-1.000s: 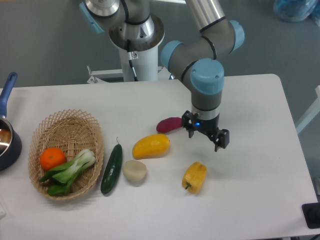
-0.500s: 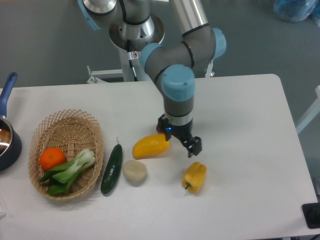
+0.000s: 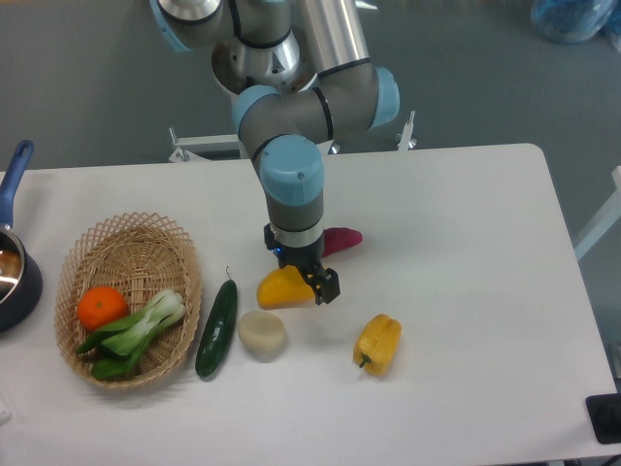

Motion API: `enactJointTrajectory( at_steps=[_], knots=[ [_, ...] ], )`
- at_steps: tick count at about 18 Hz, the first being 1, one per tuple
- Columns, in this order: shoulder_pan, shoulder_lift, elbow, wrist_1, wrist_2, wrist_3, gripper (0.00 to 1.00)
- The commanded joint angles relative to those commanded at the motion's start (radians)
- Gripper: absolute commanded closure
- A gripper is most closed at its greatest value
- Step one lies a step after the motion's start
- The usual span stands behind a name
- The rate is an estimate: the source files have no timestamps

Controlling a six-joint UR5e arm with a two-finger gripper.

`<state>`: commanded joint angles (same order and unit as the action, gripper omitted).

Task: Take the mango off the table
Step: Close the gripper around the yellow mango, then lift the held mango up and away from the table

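The yellow-orange mango (image 3: 279,289) lies on the white table (image 3: 466,243) near its middle. Only its left part shows; the rest is hidden under my gripper (image 3: 302,271). The gripper hangs directly over the mango's right half, pointing down. Its jaws stand apart, one finger behind the fruit and one finger (image 3: 328,287) in front at its right end. I cannot tell whether the fingers touch the mango.
A purple sweet potato (image 3: 342,239) lies just behind right of the gripper. A beige potato (image 3: 261,331) and a dark cucumber (image 3: 216,327) lie front left, a yellow bell pepper (image 3: 378,344) front right. A wicker basket (image 3: 126,221) with an orange and greens stands left, and a blue pot (image 3: 12,277) at the left edge.
The arm has swung left, from beside the sweet potato to directly above the mango, and has come lower. The mango's right half is now covered. No object has moved.
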<state>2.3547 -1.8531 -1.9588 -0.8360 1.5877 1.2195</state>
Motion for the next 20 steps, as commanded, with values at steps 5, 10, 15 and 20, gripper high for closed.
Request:
enactJointTrajectory(
  at_steps=[5, 10, 15, 20],
  knots=[
    [-0.006, -0.029, 0.004, 0.011, 0.002, -0.003, 0.00],
    [-0.006, -0.055, 0.011, 0.015, 0.003, -0.003, 0.00],
    [-0.009, -0.087, 0.009, 0.018, 0.098, -0.009, 0.00],
    [-0.023, -0.110, 0.023, 0.017, 0.115, -0.035, 0.14]
  ],
)
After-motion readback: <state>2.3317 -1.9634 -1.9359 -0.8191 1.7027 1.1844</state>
